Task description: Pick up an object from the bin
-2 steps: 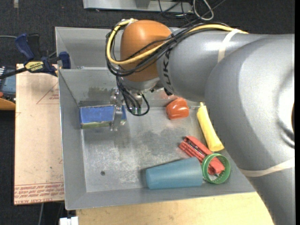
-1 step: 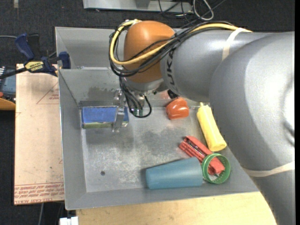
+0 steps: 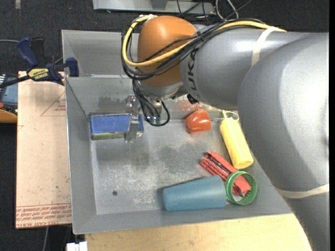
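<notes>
Pincer point(image 3: 134, 123) sits at the three o'clock end of the blue sponge point(image 3: 110, 126), probably the grasping step. How open it is, I cannot tell. Next it needs a firm grip, then lifting.

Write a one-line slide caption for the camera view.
Gripper at the right end of a blue rectangular block, on the left of the grey metal bin.

1. In the bin point(image 3: 78, 156), a flat block point(image 3: 109, 125) lies at 10 o'clock.
2. The claw point(image 3: 135, 125) stands at the block's 3 o'clock end.
3. A lump point(image 3: 198, 122) lies at 1 o'clock, with a tube point(image 3: 235, 143) at its 4 o'clock.
4. A cylinder point(image 3: 193, 195) lies at 5 o'clock, with a ring point(image 3: 229, 190) at its 3 o'clock end.
5. A ribbed strip point(image 3: 217, 164) enters the ring from 10 o'clock.
</notes>
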